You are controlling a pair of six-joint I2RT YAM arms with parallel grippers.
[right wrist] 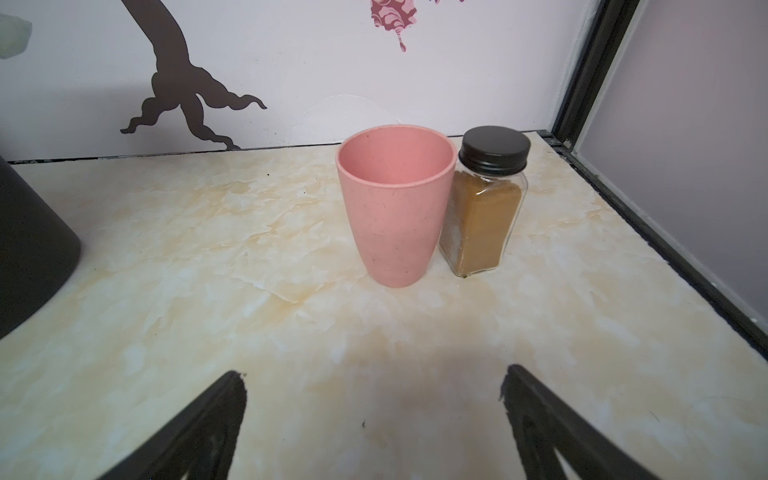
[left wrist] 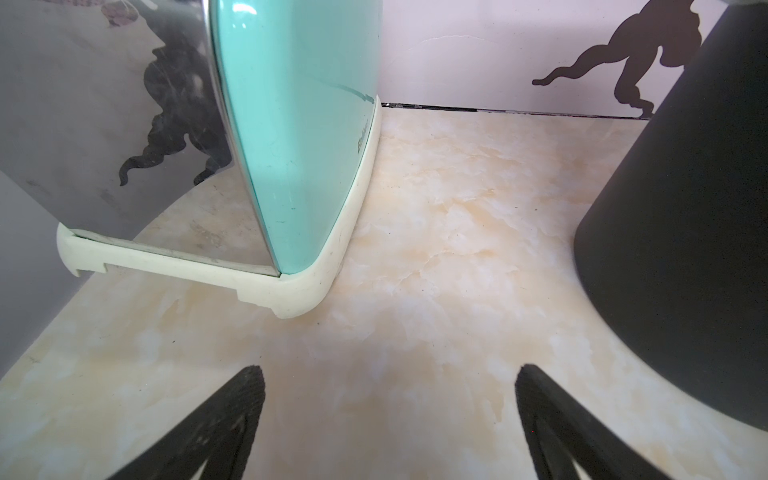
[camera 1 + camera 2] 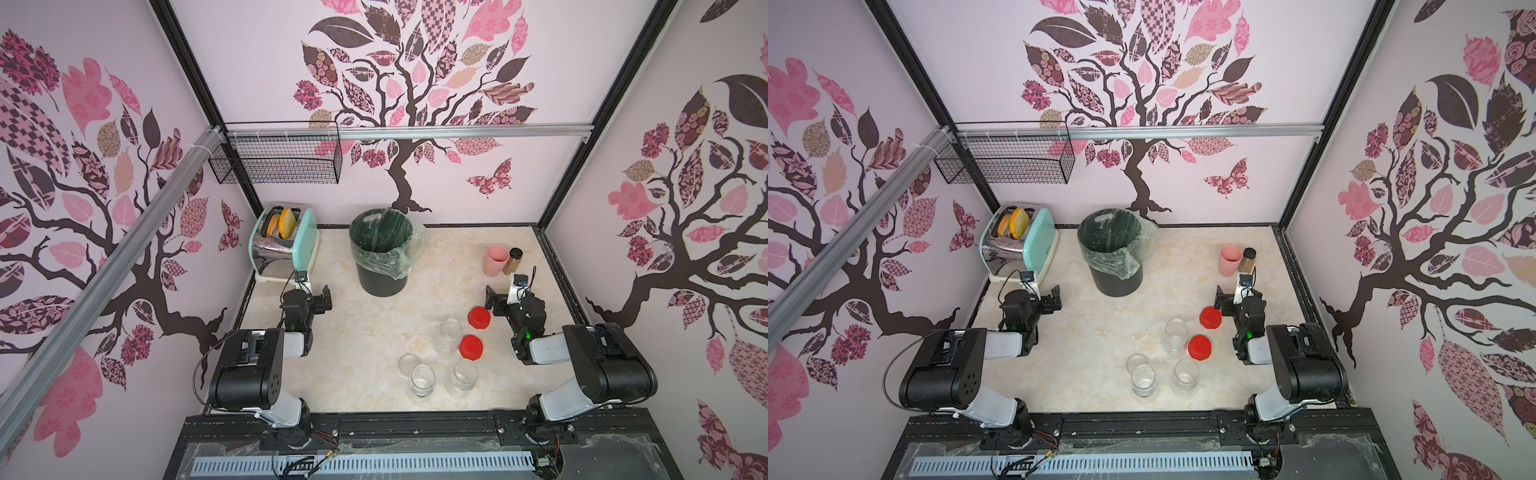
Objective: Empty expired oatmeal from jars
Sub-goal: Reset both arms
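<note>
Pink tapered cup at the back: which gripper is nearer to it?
Right. The right gripper sits open just in front of the pink tapered cup; the left gripper is far off, by the mint-green toaster.

The bin (image 3: 381,286) stands at the back middle of the table (image 3: 353,374); the toaster (image 3: 305,245) sits near its left, and the left wrist view shows a bare lane of table between them; right of the bin, past open table, the pink cup (image 3: 495,261) and brown bottle (image 3: 512,262) stand just beside each other; nearer the robot than the bin and to its right, three jars (image 3: 451,336), a clear lid (image 3: 407,362) and two red lids (image 3: 471,347) crowd together; nearer than the bin and to its left, the table lies bare.
</note>
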